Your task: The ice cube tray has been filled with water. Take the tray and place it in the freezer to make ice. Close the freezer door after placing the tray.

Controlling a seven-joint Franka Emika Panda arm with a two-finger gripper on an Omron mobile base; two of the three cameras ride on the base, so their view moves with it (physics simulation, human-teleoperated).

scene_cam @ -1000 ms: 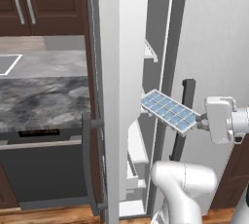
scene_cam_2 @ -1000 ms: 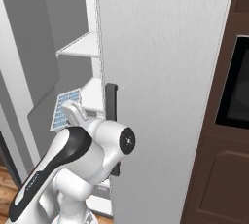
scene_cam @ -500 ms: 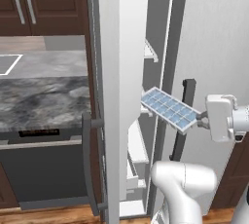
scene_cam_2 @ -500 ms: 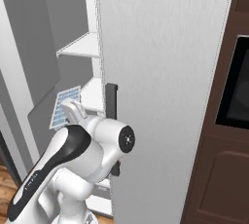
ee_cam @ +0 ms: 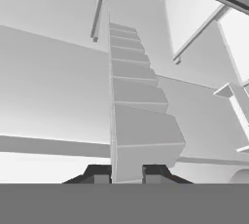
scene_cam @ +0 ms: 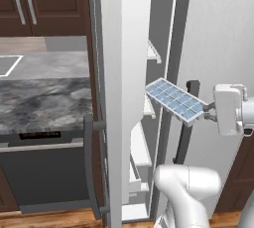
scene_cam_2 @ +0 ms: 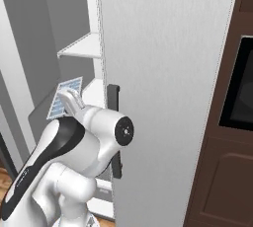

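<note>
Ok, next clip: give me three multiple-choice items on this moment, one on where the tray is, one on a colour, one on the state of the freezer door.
1. Where is the ice cube tray?
A. Flat on the marble counter
B. Held in the air at the open freezer
C. On the floor

2. What colour are the tray's cells?
A. Pale blue
B. Red
C. Black

3. What state is the freezer door in?
A. Shut
B. Swung open
C. Taken off

Key: 1 B, the pincer grips the tray by one end, and its far end points into the shelf opening in the left base view. 2 A, the grid of water shows pale blue in both base views. 3 B, the door stands edge-on to the left base camera and the white shelves behind it are in plain sight.
</note>
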